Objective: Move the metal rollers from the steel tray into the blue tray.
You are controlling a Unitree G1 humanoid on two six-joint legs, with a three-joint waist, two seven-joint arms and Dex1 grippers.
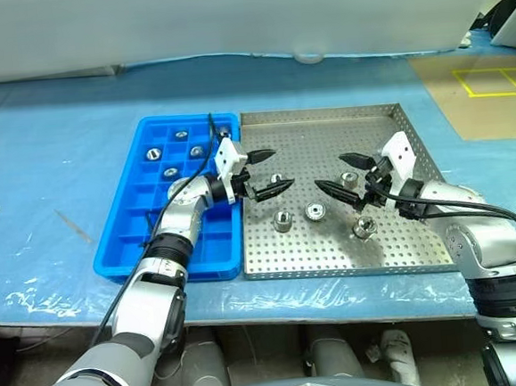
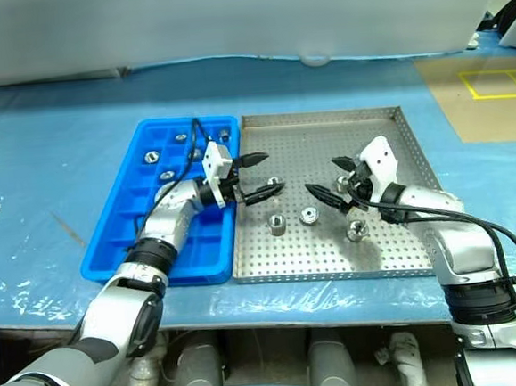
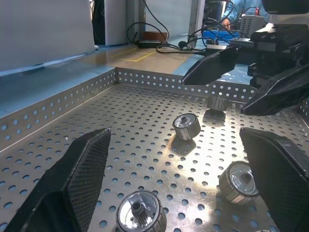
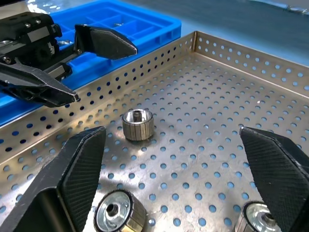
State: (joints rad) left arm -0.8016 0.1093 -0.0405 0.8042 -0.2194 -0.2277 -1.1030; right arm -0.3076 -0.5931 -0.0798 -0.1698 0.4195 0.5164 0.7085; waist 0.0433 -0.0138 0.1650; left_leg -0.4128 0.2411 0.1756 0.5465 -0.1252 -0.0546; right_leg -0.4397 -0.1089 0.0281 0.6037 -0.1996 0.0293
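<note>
While both hands hang wide open and hold nothing, the small shiny silver metal rollers (image 1: 315,212) sit loose on the big flat silver steel tray with little holes all over its floor (image 1: 325,134). Each roller is a short, fat, round piece with lines around its side and a dark hole in the middle. Five of them lie near the middle of the steel tray, a little apart from each other. The left hand (image 1: 269,171) hangs over the left part of that tray, just above one roller. The right hand (image 1: 346,175) hangs over the right part, close to another roller. The bright blue plastic tray with many small square boxes (image 1: 135,220) lies touching the steel tray's left side. Some rollers already rest in its far boxes, one to a box. Both trays lie on a worktop covered in a light blue sheet (image 1: 49,156).
</note>
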